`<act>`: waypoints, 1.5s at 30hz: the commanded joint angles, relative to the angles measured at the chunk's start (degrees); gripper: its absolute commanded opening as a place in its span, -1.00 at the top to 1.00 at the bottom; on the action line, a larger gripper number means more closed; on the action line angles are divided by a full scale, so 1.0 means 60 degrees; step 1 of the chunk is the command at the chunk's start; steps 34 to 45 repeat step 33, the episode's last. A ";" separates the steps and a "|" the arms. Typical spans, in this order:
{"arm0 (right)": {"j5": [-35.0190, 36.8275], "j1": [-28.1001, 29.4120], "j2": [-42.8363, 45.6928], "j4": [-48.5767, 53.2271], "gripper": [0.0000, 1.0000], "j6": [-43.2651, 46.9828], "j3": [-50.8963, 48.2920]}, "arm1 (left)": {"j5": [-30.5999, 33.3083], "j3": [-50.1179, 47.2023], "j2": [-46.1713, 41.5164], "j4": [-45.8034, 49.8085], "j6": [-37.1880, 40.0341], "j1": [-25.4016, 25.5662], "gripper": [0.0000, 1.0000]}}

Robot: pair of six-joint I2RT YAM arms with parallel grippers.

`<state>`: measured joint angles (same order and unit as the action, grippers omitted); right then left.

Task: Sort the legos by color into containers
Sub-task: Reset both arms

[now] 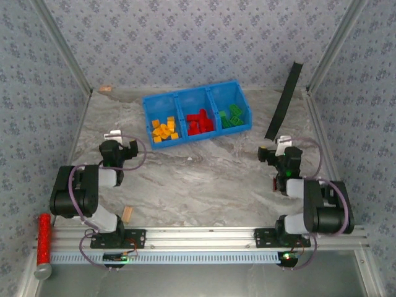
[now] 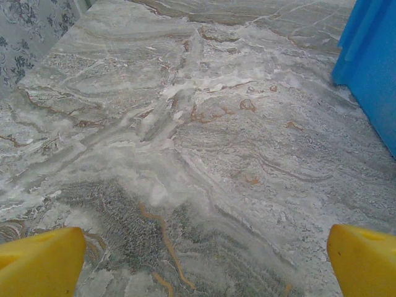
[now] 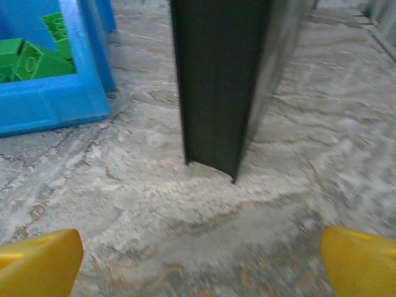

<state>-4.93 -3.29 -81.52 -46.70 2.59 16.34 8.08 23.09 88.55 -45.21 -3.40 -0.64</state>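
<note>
Yellow fingertips (image 2: 40, 260) frame the bottom corners of the left wrist view. The left hand (image 2: 198, 266) stands spread wide, grasping nothing, over bare marbled surface (image 2: 185, 136), with the blue bin (image 2: 371, 68) at the right edge. The right hand (image 3: 198, 260) is equally released and empty. It faces a dark upright strip (image 3: 223, 80), with the bin's corner (image 3: 49, 105) beside it to the left.

From above, both hands (image 1: 119, 148) (image 1: 278, 153) sit well short of the bin (image 1: 162, 102), about midway up the surface. The legos lie in its three containers: yellow-orange (image 1: 164, 130) on the left, red (image 1: 200, 122) in the middle, green (image 1: 232, 116) on the right. No loose brick can be made out on the surface, so the sorting looks finished. A tan block (image 1: 127, 214) and a red cylinder (image 1: 44, 241) lie by the left arm's base.

The bricks are judged light, rigid and smooth, hard plastic that will not crush but may slip or twist if pinched at a corner. The best hold is across two flat opposite sides, below the studs. In the bin they lie heaped and tilted, as the green ones (image 3: 37, 55) show, so neighbours crowd any single piece.
</note>
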 commanded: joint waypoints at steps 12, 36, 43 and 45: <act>-0.0192 -0.0019 -0.0930 0.0051 -1.00 0.0000 0.0967 | -0.0204 0.0035 -0.0103 -0.0331 0.0132 0.0027 -1.00; 0.0164 0.0113 -0.0904 0.0076 -0.99 0.0052 0.0972 | -0.0216 0.0033 -0.0101 -0.0331 0.0132 0.0044 -1.00; 0.0164 0.0113 -0.0904 0.0076 -0.99 0.0052 0.0972 | -0.0216 0.0033 -0.0101 -0.0331 0.0132 0.0044 -1.00; 0.0164 0.0113 -0.0904 0.0076 -0.99 0.0052 0.0972 | -0.0216 0.0033 -0.0101 -0.0331 0.0132 0.0044 -1.00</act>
